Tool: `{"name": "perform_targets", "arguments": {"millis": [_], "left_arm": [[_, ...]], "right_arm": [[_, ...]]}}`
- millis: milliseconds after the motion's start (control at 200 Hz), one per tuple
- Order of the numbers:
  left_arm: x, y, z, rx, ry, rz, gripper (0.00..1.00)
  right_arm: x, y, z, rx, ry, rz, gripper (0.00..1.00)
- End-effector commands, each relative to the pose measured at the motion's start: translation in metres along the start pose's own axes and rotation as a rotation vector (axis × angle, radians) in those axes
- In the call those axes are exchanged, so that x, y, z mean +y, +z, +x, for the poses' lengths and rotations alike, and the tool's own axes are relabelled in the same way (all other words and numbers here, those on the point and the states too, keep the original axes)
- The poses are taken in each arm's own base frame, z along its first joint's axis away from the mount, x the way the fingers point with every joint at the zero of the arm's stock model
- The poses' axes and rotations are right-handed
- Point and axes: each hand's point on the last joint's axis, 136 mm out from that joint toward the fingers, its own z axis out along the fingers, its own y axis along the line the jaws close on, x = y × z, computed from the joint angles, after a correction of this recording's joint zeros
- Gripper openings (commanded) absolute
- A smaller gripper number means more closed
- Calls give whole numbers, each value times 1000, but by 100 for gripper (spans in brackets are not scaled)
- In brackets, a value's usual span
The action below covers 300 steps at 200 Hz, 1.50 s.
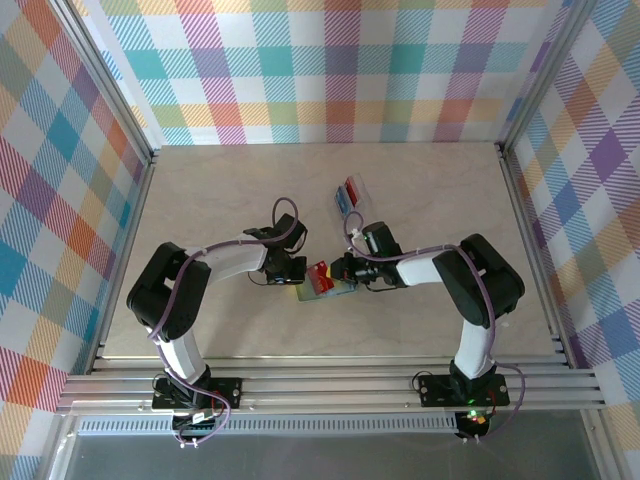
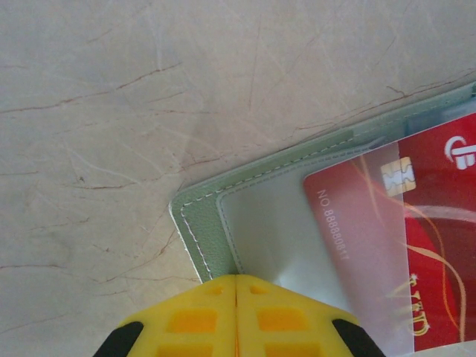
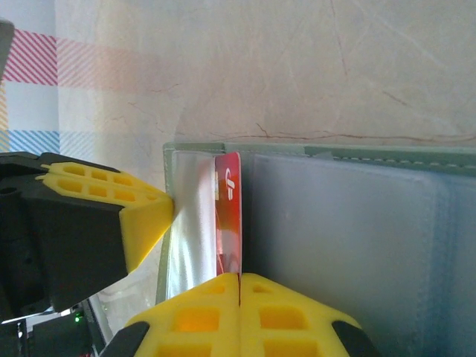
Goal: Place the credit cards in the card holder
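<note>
Red card (image 2: pixel 439 245), seemingly inside card holder (image 2: pixel 199 232)

black-and-white arms (image 1: pixel 235 262) with purple cables (image 1: pixel 285 201), yellow gripper fingers (image 2: pixel 190 321).

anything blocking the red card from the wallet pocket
Nothing visible does: the red card, held by the right gripper, already sits partly under the clear pocket of the card holder, which the left gripper pinches at its edge.

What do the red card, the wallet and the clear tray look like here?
red card (image 2: pixel 439 245), left wrist view, its printed face.
wallet (image 2: pixel 199 223), left wrist view, stitched green corner.
tray (image 1: pixel 366 190), top view, clear right edge.
</note>
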Motion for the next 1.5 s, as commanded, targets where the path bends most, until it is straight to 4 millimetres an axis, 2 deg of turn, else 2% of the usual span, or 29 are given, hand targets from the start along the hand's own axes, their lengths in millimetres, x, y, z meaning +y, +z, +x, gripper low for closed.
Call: {"name": "perform_targets", "arguments": {"millis": [0, 220, 550, 770, 915, 1065, 1235, 1495], "left_arm": [[11, 10, 7, 35, -6, -39, 8], [9, 9, 7, 33, -7, -27, 8], [7, 10, 7, 37, -13, -14, 8], [2, 10, 8, 41, -17, 11, 8], [-8, 5, 8, 38, -30, 79, 8], [-15, -12, 5, -6, -53, 141, 9], [-10, -26, 5, -52, -89, 145, 11], [3, -20, 19, -46, -130, 119, 3]], "right_arm": [[-15, -1, 13, 16, 57, 85, 0], [-12, 3, 20, 15, 50, 112, 0], [10, 11, 22, 2, 14, 107, 0], [15, 23, 29, 14, 3, 110, 1], [7, 23, 29, -2, 14, 148, 1], [0, 17, 31, -13, 37, 179, 0], [1, 17, 32, -8, 45, 173, 0], [2, 17, 34, 2, 44, 168, 0]]}}
